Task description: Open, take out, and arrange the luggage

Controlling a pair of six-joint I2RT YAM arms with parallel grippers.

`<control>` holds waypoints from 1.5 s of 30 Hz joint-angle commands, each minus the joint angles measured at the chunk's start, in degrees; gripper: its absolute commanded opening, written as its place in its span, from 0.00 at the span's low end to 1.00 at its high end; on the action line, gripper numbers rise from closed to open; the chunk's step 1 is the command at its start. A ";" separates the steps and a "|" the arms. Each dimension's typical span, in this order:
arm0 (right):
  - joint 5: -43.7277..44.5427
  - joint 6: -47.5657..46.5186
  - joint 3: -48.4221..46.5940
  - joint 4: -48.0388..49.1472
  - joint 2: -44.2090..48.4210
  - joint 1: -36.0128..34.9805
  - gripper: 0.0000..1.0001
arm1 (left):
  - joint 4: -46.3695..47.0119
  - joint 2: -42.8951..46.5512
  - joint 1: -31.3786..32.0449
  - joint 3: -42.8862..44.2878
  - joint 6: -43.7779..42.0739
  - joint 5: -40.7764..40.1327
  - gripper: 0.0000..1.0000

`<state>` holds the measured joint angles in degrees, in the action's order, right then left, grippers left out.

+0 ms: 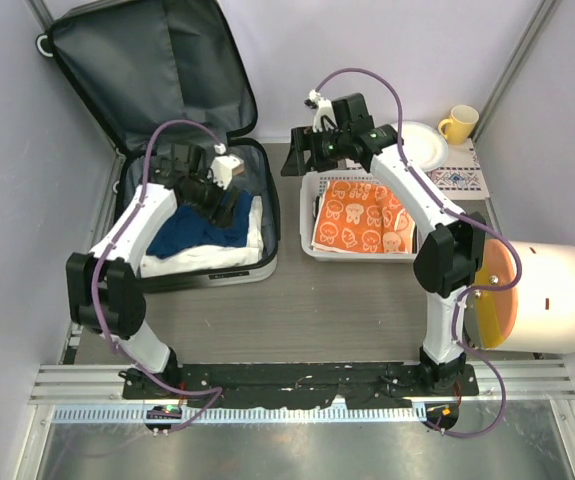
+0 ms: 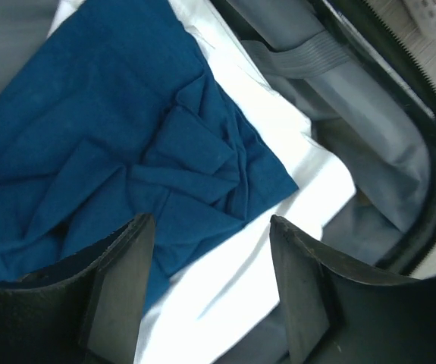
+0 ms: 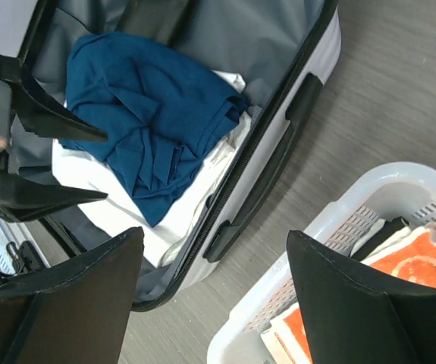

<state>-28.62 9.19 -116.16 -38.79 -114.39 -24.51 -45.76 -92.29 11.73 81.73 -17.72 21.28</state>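
Left end effector (image 2: pixel 206 227) open and empty, directly above blue garment (image 2: pixel 111 144) in luggage (image 1: pixel 147 70). Right end effector (image 3: pixel 216 235) open, farther off.

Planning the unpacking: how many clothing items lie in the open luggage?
2: a blue garment on top and a white garment beneath it, both in the luggage. More may be hidden underneath.
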 commanded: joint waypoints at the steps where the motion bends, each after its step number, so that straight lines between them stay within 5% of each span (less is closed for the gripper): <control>1: -0.21 3.47 2.25 3.36 -0.13 0.43 0.82 | 1.37 -4.28 3.46 1.41 -10.49 -1.23 0.69; 11: 1.37 1.88 3.92 2.58 0.57 0.69 0.82 | 5.32 -11.24 8.14 -0.17 -15.15 -8.44 0.73; 17: 0.41 1.71 4.27 2.66 0.48 0.70 0.82 | 4.27 -11.86 7.79 -1.22 -17.53 -9.50 0.55; 21: 0.32 1.97 3.66 2.66 -0.04 0.87 0.82 | 4.27 -10.98 6.47 -1.05 -16.83 -7.75 0.24; 26: -1.95 3.99 3.40 3.71 -0.57 0.78 0.81 | 1.55 -9.31 4.89 0.62 -16.04 -3.71 0.00; 36: -3.81 6.72 1.81 5.30 -3.03 -0.27 0.80 | 0.41 -4.65 3.92 -0.08 -14.01 3.25 0.00; 39: -3.55 6.72 1.73 5.30 -3.21 -0.27 0.80 | 0.49 -5.70 4.62 -0.70 -13.23 0.79 0.31; 45: -3.46 6.54 1.81 5.30 -3.12 -0.27 0.80 | 0.75 -8.69 4.80 -1.22 -12.78 0.08 0.57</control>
<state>-31.24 15.42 -111.98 -35.55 -118.54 -24.56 -45.19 -100.03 16.16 80.77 -31.42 21.08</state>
